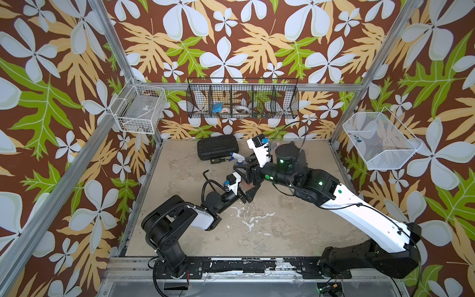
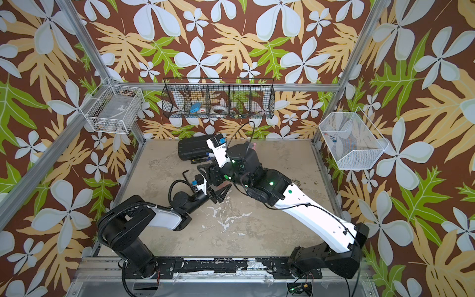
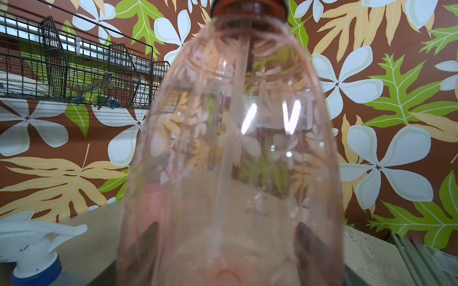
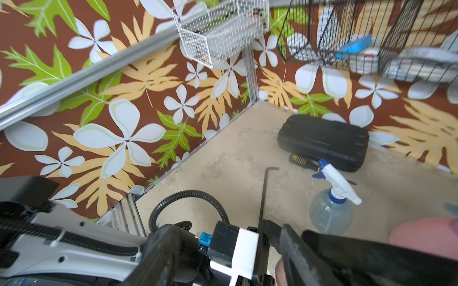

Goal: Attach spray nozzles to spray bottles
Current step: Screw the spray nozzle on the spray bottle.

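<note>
Only in the left wrist view is the grip made out: the orange bottle (image 3: 235, 148), filling the centre of the frame, is clamped between the fingers of the left gripper (image 3: 228, 247), with a dark collar (image 3: 247, 6) seen at its neck. In both top views it is mostly hidden at the middle of the table (image 1: 282, 226) under the right gripper (image 1: 244, 168), whose jaws are part open. Three bottles are counted, the bluish bottle (image 4: 330, 215) carrying the white-and-blue nozzle (image 4: 339, 182) right of centre and a blurred pink bottle (image 4: 426, 237) at the lower right edge; one black case (image 4: 322, 141) and one hex key (image 4: 264, 193) are noted.
</note>
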